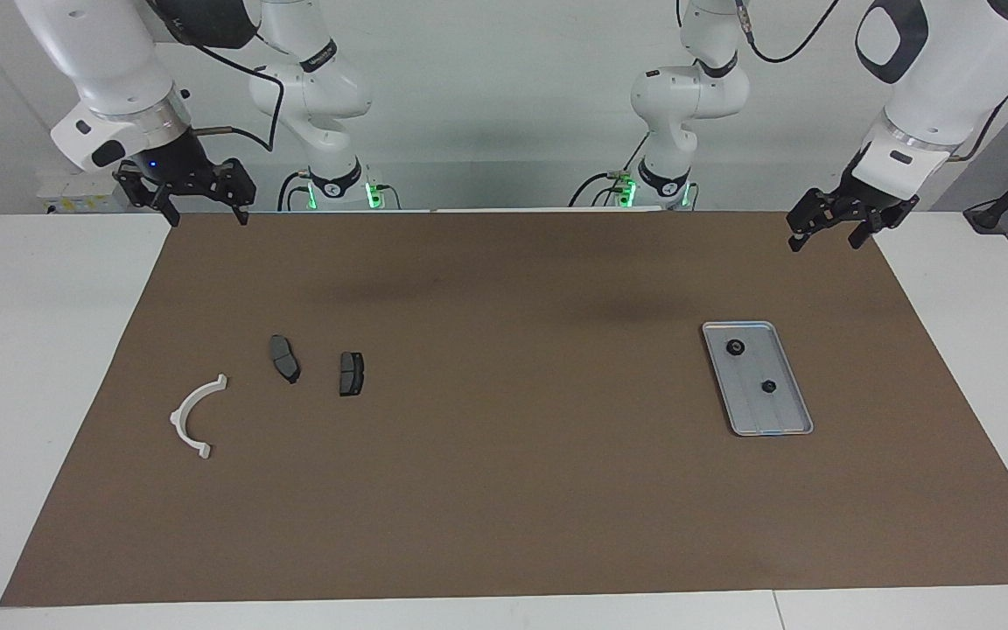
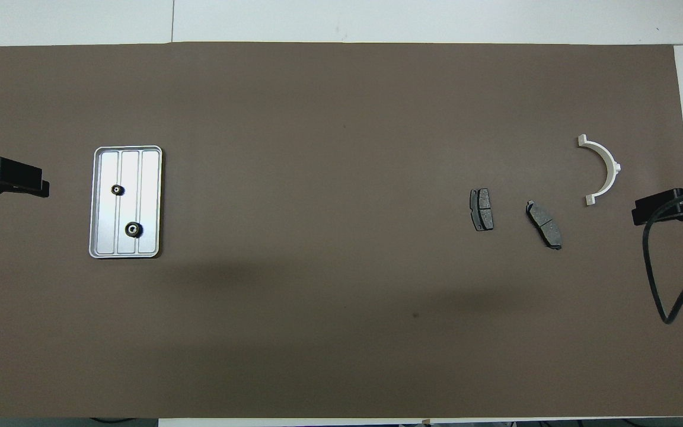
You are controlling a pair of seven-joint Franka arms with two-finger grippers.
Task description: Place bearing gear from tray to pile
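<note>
So the silver ribbed tray (image 1: 758, 378) sits toward the left arm's end of the brown mat (image 1: 504, 490), with two small black bearing gears in it: one (image 1: 735, 347) nearer the robots, the other (image 1: 767, 386) farther out, well apart from each other. The overhead view shows the tray's ribs and the gears' teeth much better. The facing view is the only one that shows both arms up in the air.

The left gripper (image 1: 835, 229) hangs over the mat's edge at its own end, jaws released and holding nothing. The right gripper (image 1: 193, 199) hangs over the mat's edge at the other end, jaws released and bare too.

The pile is toward the right arm's end: a white half-ring bracket (image 1: 193, 418) close to the mat's edge, plus two dark brake pads (image 1: 285, 358) (image 1: 351, 374) lying beside each other, not touching. There's a wide stretch of bare mat on the surface between tray and pile.
</note>
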